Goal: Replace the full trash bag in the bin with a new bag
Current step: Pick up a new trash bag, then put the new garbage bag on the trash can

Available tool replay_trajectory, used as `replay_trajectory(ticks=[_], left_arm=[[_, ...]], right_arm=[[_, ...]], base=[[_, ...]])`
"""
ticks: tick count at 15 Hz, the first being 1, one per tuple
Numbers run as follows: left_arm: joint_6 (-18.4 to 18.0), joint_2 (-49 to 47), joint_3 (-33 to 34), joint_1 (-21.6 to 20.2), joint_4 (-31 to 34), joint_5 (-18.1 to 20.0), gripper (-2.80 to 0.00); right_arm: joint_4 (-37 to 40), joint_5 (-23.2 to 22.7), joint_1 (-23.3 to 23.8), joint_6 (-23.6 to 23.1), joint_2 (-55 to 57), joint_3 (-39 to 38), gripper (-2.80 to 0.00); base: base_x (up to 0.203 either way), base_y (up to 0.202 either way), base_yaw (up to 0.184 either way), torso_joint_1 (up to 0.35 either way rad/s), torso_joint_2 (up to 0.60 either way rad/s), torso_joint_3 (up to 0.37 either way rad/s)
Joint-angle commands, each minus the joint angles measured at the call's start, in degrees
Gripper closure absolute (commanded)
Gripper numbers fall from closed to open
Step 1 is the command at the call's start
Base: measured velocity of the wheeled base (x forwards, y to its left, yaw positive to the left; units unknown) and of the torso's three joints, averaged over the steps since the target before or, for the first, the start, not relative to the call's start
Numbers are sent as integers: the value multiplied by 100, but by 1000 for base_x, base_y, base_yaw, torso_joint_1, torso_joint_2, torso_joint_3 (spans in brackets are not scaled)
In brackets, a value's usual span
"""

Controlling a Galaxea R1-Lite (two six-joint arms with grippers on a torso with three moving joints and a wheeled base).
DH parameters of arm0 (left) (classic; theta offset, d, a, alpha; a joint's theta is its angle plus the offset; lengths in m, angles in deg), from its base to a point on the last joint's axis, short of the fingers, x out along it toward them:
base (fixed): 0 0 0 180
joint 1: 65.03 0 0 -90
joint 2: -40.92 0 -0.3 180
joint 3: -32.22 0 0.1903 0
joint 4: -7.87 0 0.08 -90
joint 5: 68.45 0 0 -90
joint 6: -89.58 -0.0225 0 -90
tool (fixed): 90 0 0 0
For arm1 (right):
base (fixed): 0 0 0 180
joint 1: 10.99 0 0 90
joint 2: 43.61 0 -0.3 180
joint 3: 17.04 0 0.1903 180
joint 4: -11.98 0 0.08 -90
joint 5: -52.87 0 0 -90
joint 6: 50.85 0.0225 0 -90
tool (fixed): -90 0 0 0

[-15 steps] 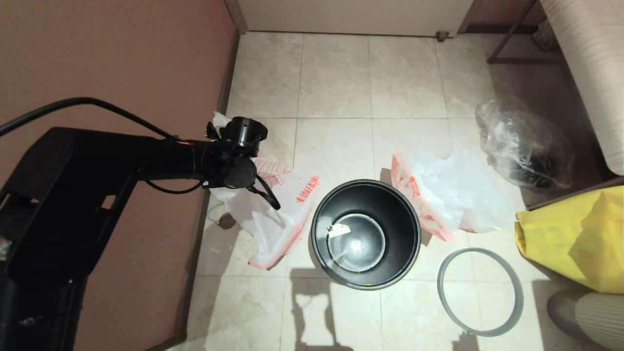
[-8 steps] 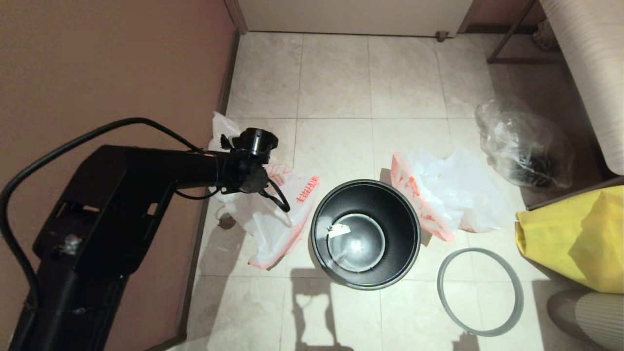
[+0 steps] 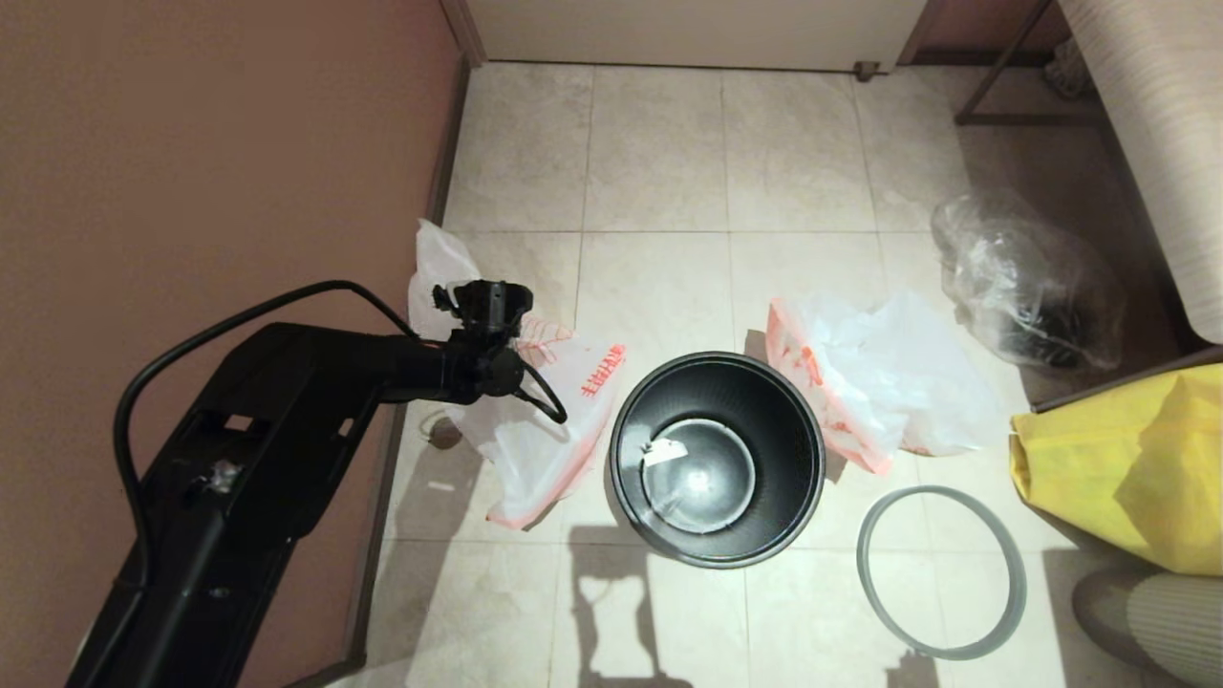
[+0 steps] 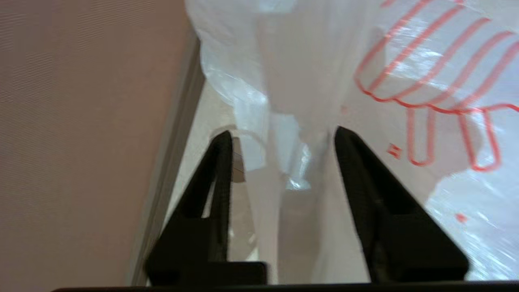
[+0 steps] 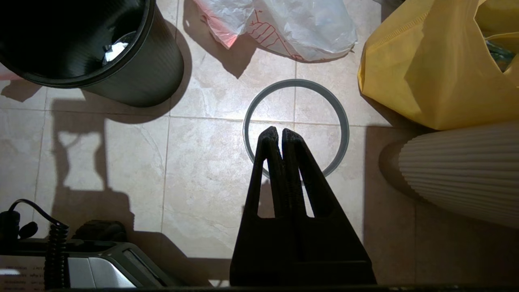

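Observation:
The black bin (image 3: 717, 459) stands open on the tiled floor with only a paper scrap at its bottom. Left of it, by the wall, lies the limp new bag (image 3: 535, 420) with its orange leaf drawing and red characters. My left arm's wrist (image 3: 482, 315) hangs over that bag. My left gripper (image 4: 279, 136) points down at it, open, with a raised fold of the bag (image 4: 300, 101) between the jaws. The lumpy full trash bag (image 3: 879, 382) lies right of the bin. The grey rim ring (image 3: 941, 573) lies on the floor, and my shut right gripper (image 5: 281, 132) hovers high on the near side of the ring (image 5: 344, 121).
A brown wall (image 3: 191, 143) runs close along the left of the new bag. A clear bag with dark contents (image 3: 1027, 287) and a yellow fabric sack (image 3: 1127, 468) sit at the right. Ribbed beige furniture (image 3: 1147, 612) stands at the near right.
My left arm has dropped lower onto the new bag by the wall. Bags, bin and ring have not moved.

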Motion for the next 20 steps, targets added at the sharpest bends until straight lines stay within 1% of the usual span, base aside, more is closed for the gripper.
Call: replay_trajectory(ticks=[1,2,4,7,9,10,11,13,15,18,19,20], left_arm=[[11,41,2,17,3,-27,0],[11,143,49,26,79,-17,0],[88,461,208,78,565,-3,0],[568,1211,660,301,1611,13,0],[965,1796,1026,504,2285,45,0],[1118,2142,1279,604,2555,47,0],[1224,2536,1672,687,2770,16,0],[1307,3378,2460,839,2965,-99,0],[1331,4386,3119,1088,3148,-156,0],[1376,5952,3667,1599,3867,-187,0],[1381,6426,3770,1856,4078,-187,0],[1378,6889,3844,2208,4257,-167,0]], right_arm=[[4,-4,0,-3,8,-1,0],[4,-4,0,-3,8,-1,0],[1,-4,0,-3,8,-1,0],[5,-4,0,-3,8,-1,0],[0,-4,0,-3,8,0,0],[5,-4,0,-3,8,-1,0],[5,-4,0,-3,8,-1,0],[3,-4,0,-3,8,-1,0],[5,-4,0,-3,8,-1,0],[1,-4,0,-3,8,-1,0],[3,-4,0,-3,8,-1,0],[5,-4,0,-3,8,-1,0]], base=[[0,0,0,0,0,0],[0,0,0,0,0,0],[0,0,0,0,0,0],[0,0,0,0,0,0],[0,0,0,0,0,0],[0,0,0,0,0,0],[0,0,0,0,0,0],[0,0,0,0,0,0],[0,0,0,0,0,0],[0,0,0,0,0,0],[0,0,0,0,0,0],[0,0,0,0,0,0]])
